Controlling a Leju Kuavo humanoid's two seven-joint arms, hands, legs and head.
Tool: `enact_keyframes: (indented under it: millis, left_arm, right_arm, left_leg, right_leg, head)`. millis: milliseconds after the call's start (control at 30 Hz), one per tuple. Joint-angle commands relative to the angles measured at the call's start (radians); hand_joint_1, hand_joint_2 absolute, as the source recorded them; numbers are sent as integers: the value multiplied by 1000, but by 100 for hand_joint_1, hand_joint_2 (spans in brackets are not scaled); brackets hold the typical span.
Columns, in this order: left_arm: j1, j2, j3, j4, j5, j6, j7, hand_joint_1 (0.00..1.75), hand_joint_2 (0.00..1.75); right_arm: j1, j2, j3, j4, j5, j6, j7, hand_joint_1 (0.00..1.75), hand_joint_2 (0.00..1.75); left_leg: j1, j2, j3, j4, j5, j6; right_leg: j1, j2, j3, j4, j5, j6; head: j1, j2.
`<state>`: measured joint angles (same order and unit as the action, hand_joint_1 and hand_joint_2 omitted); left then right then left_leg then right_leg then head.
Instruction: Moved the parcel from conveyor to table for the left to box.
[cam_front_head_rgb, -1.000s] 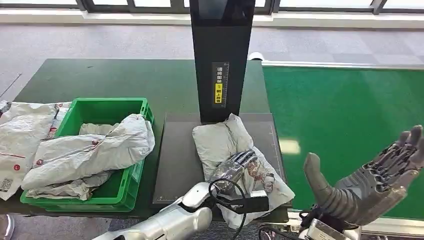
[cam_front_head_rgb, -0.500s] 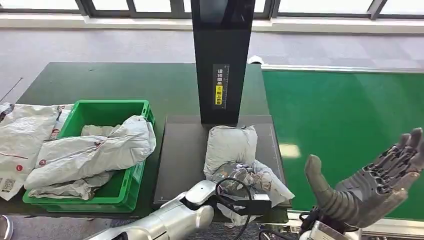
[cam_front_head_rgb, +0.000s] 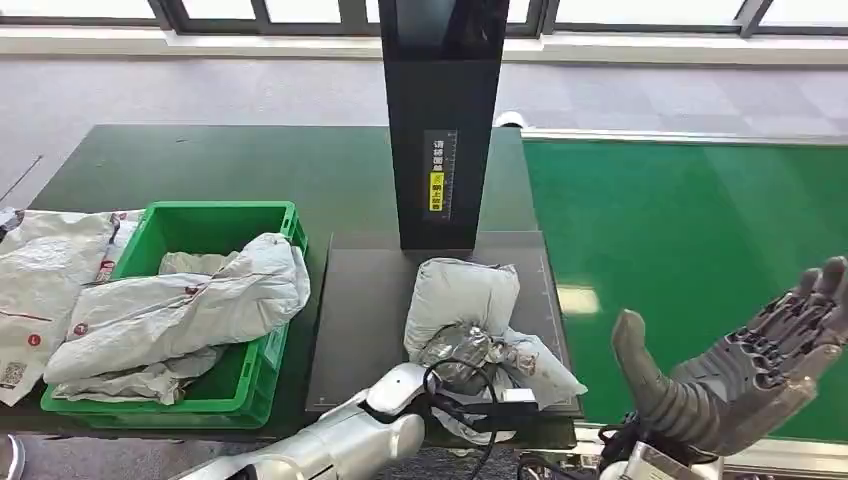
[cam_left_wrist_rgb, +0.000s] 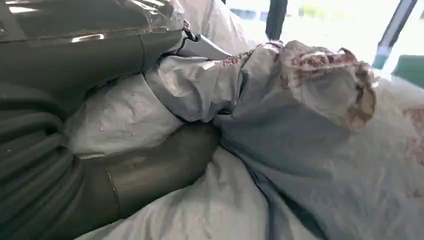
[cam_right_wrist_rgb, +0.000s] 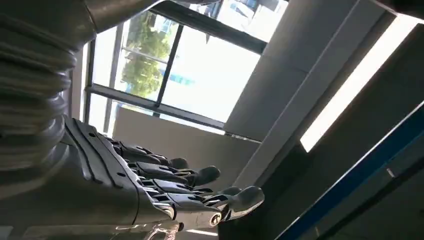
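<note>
Head view gives us the grey parcel (cam_front_head_rgb: 462, 300) lying crumpled on the dark platform (cam_front_head_rgb: 350, 330) at the foot of the black scanner column (cam_front_head_rgb: 440, 120), which stands at twelve o'clock from it. Our left hand (cam_front_head_rgb: 465, 348) sits on the near end of the parcel, at six o'clock of its bulk, and its fingers (cam_front_head_rgb: 478, 343) are bunched into the wrinkled plastic; from the left wrist view we see the thick thumb (cam_left_wrist_rgb: 150, 172) pressed under a gathered fold of the parcel (cam_left_wrist_rgb: 280, 115) while the upper part of the hand (cam_left_wrist_rgb: 85, 60) lies over it, so we read this hand as grasping the parcel. Our right hand (cam_front_head_rgb: 745, 365) hangs at four o'clock from the parcel, over the green conveyor (cam_front_head_rgb: 690, 240), palm turned up, its fingers (cam_front_head_rgb: 800, 300) spread and released, holding nothing; the right wrist view shows the same fingers (cam_right_wrist_rgb: 200, 187) apart against windows and a ceiling. At nine o'clock from the parcel a green box (cam_front_head_rgb: 215, 225) rests on the dark green desk (cam_front_head_rgb: 230, 160), with other grey mail bags (cam_front_head_rgb: 190, 305) draped in it and over its rim. More bags (cam_front_head_rgb: 45, 290) lie on the desk just beyond the box, at nine o'clock again.
</note>
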<state>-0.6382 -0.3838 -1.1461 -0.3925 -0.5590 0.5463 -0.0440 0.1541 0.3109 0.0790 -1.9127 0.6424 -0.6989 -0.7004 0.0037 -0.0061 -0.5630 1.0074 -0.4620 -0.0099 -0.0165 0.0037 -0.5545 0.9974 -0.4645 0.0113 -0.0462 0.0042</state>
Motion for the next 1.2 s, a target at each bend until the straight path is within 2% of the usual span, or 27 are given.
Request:
enact_keyframes:
  millis: [33, 67, 133, 200, 333, 400, 633, 800, 1133, 1200]
  left_arm:
    - [142, 35, 718, -262, -518, 152, -134, 175, 175]
    - [185, 35, 795, -363, -575, 152, -167, 175, 175]
    - [224, 35, 861, -483, -605, 152, -217, 175, 175]
    - [265, 35, 912, -638, -618, 152, -263, 175, 175]
    - [278, 35, 916, -688, -633, 152, -263, 175, 175]
    - [309, 35, 930, -812, -648, 152, -281, 175, 175]
    - [325, 35, 917, -1021, -730, 152, -254, 175, 175]
    - [327, 35, 919, -1058, -746, 152, -250, 175, 175]
    - [377, 35, 993, -1361, -725, 152, -321, 175, 175]
    - [378, 35, 1004, -1395, -803, 152, -294, 175, 175]
  right_arm:
    - [16, 20, -5, 12, 13, 1, 2, 0, 175]
    - [12, 17, -1, 19, 12, 1, 2, 0, 175]
    - [6, 17, -2, 30, 12, 1, 2, 0, 175]
    - [-2, 17, -5, 38, 10, 1, 2, 0, 175]
    - [-6, 17, -7, 43, 9, 1, 2, 0, 175]
    - [-12, 18, -8, 46, 6, 1, 2, 0, 175]
    - [-18, 13, -7, 51, -2, 1, 2, 0, 175]
    - [-20, 12, -6, 54, -4, 1, 2, 0, 175]
    - [-17, 12, -13, 57, -11, 1, 2, 0, 175]
    - [-15, 12, -13, 59, -14, 1, 2, 0, 175]
  left_leg:
    - [0, 3, -6, 0, 1, -1]
    - [0, 3, -8, -1, 2, -1]
    - [0, -1, -9, 0, 3, 0]
    - [0, 5, -11, 0, 3, -1]
    - [0, 4, -13, 0, 3, -2]
    - [1, 6, -13, -2, 4, -2]
    - [1, 4, -17, 0, 3, -2]
    - [0, 3, -17, -1, 3, -1]
    - [1, 5, -18, -1, 3, -2]
    - [1, 5, -18, -1, 3, -2]
  right_leg:
    - [0, 2, -8, 1, 2, -1]
    - [0, 2, -11, 0, 3, -2]
    - [0, -2, -10, 0, 1, -1]
    - [0, 5, -13, 1, 3, -1]
    - [0, 4, -16, 1, 3, -1]
    - [1, 6, -16, -1, 4, -2]
    - [1, 4, -19, 1, 3, -1]
    - [1, 3, -18, 0, 3, -1]
    - [1, 5, -19, 0, 3, -1]
    - [1, 5, -20, 0, 3, -1]
  head:
    - [0, 0]
    - [0, 0]
    - [0, 0]
    - [0, 0]
    - [0, 0]
    - [0, 0]
    - [0, 0]
    - [0, 0]
    - [0, 0]
    - [0, 0]
